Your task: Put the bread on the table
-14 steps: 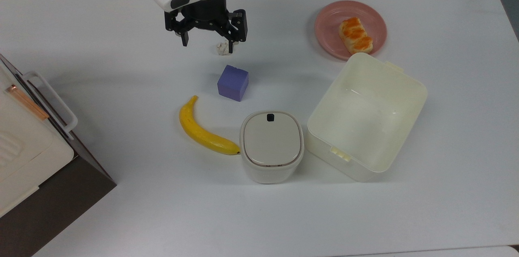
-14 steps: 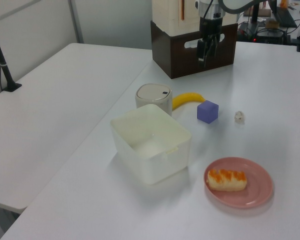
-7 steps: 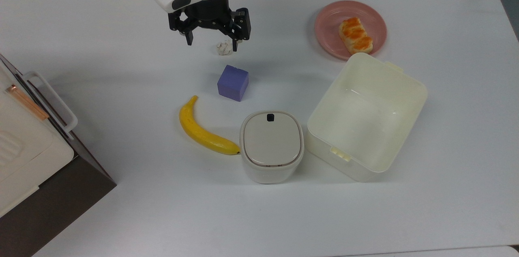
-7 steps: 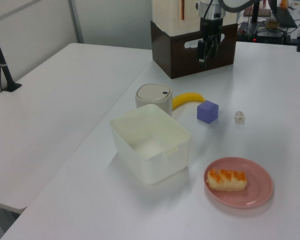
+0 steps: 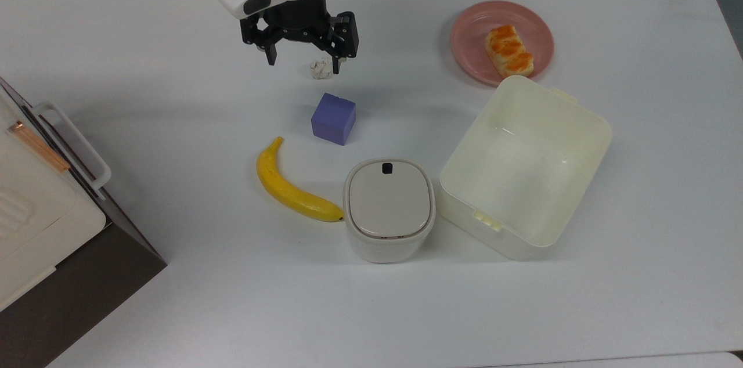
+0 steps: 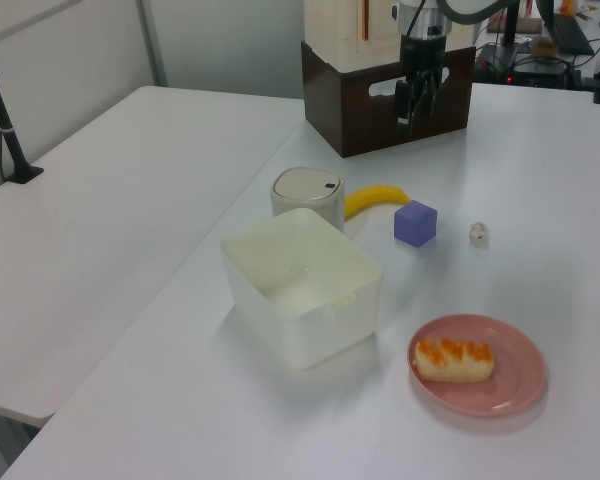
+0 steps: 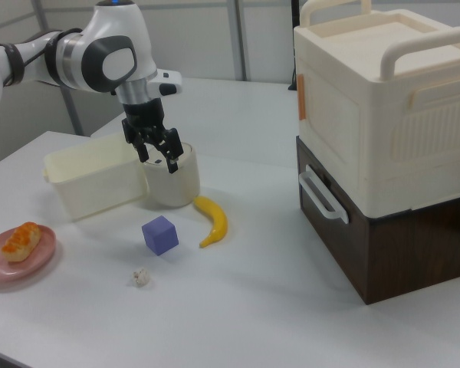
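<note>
The bread (image 5: 509,50), a small tan roll with orange glaze, lies on a round pink plate (image 5: 470,37) at the top view's upper right. It also shows in the left view as the bread (image 6: 454,360) on the plate (image 6: 518,378), and in the right view as the bread (image 7: 20,238) on the plate (image 7: 32,257). My gripper (image 5: 303,62) hangs open and empty above the white table (image 5: 174,95), far to the top view's left of the plate, over a small paper wad (image 5: 320,69). The gripper (image 7: 159,160) stands above the table in the right view.
A purple cube (image 5: 333,118), a yellow banana (image 5: 290,185) and a lidded cream pot (image 5: 389,210) sit mid-table. An open cream tub (image 5: 525,168) stands just below the plate in the top view. A brown and cream box (image 5: 46,228) fills the top view's lower left.
The gripper has shifted slightly toward the top view's right, still open. Nothing else has moved.
</note>
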Controlling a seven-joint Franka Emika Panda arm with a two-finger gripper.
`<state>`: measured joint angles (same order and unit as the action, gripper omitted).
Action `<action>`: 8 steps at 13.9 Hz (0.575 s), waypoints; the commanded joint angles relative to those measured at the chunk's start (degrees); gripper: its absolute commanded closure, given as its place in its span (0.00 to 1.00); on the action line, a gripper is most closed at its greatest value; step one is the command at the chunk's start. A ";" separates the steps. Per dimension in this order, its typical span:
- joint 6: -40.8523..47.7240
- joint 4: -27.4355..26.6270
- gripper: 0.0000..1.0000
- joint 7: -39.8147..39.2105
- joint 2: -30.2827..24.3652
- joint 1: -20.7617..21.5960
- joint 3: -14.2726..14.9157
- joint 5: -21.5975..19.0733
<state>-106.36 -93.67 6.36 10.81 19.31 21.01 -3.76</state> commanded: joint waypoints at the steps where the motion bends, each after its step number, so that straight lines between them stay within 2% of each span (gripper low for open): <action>1: 1.33 -0.19 0.00 -0.47 -0.26 -0.24 -0.09 -1.34; 8: 1.42 -0.28 0.00 -0.65 0.44 0.20 -0.27 -1.25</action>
<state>-106.36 -93.83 6.35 11.61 19.08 20.67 -4.00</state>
